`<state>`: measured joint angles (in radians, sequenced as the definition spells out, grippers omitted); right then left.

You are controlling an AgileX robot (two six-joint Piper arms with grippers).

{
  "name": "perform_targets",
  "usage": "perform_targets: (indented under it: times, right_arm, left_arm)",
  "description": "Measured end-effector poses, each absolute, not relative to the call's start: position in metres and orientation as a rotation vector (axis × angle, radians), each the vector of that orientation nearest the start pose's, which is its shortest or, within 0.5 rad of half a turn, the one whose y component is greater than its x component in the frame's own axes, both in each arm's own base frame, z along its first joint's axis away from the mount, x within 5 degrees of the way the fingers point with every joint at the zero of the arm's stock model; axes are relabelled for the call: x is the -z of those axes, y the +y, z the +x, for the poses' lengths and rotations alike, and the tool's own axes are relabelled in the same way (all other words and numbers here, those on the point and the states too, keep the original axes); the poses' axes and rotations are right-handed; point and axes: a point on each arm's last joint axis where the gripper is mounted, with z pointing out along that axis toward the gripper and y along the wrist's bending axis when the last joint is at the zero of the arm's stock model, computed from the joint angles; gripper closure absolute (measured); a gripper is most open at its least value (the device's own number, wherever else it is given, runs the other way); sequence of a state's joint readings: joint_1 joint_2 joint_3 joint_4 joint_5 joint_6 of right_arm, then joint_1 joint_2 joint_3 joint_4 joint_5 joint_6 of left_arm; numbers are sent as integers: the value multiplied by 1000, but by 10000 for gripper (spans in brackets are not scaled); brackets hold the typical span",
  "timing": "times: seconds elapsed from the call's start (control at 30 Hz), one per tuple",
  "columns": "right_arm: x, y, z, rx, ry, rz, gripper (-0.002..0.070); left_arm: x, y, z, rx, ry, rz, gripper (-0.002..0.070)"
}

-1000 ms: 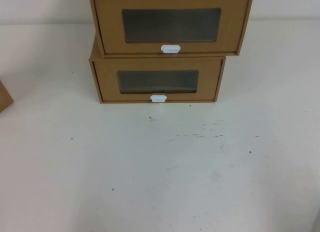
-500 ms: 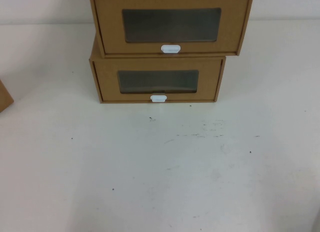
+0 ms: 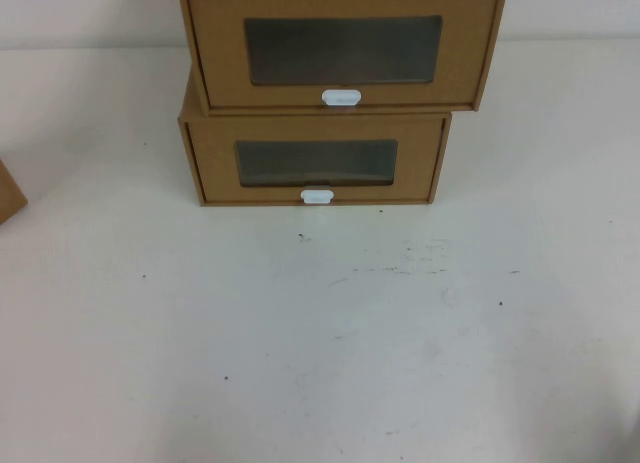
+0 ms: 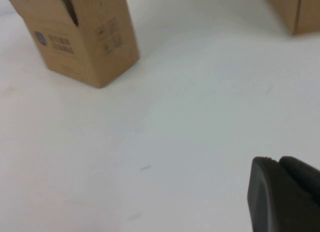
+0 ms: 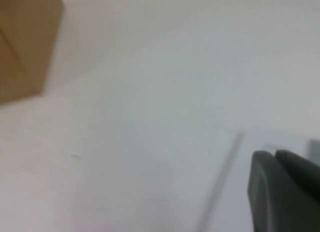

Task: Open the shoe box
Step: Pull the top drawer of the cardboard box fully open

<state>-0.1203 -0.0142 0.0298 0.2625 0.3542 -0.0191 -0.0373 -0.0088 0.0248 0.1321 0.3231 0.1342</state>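
Two brown shoe boxes stand stacked at the table's far side, both drawers closed. The upper box (image 3: 340,48) and the lower box (image 3: 315,163) each have a dark window and a white pull tab (image 3: 341,97) (image 3: 317,196) at the front. Neither arm shows in the high view. In the left wrist view my left gripper (image 4: 277,160) hangs over bare table, shut with nothing held, and a corner of the shoe boxes (image 4: 296,10) lies far off. My right gripper (image 5: 274,153) is likewise shut and empty, with a brown box corner (image 5: 22,46) in the distance.
A small open cardboard carton (image 4: 80,36) stands on the table on the left side; its corner (image 3: 8,191) pokes in at the high view's left edge. The white table (image 3: 330,333) spreads wide in front of the boxes.
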Motion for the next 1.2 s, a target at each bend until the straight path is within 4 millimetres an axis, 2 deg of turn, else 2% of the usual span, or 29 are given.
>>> perform_targets:
  times: [0.07,0.2,0.3,0.47,0.77,0.87,0.93,1.03,1.2]
  right_arm:
    - [-174,6,54,-285,1804,337,694]
    - [-180,14,55,-584,1726,525,694]
    - [-185,18,55,-784,1647,654,694]
    - [-191,20,55,-968,1547,782,694]
    - [-192,20,55,-1007,1526,809,694]
    - [-192,22,55,-1017,1539,803,694]
    - [-191,22,55,-1004,1554,779,694]
    - [-191,23,55,-919,1588,677,694]
    - [-189,26,54,-834,1646,530,694]
  left_arm:
    - [-181,-2,55,-12,1764,81,680]
    - [-194,-7,56,556,1597,-438,680]
    - [-198,-7,56,747,1509,-620,680]
    - [-200,-6,57,785,1465,-662,680]
    - [-201,-5,57,796,1455,-673,680]
    - [-206,-8,55,766,1500,-607,680]
    - [-224,-12,51,710,1529,-487,680]
    - [-273,-16,48,583,1568,-291,680]
    - [-358,-18,67,340,1737,-29,680]
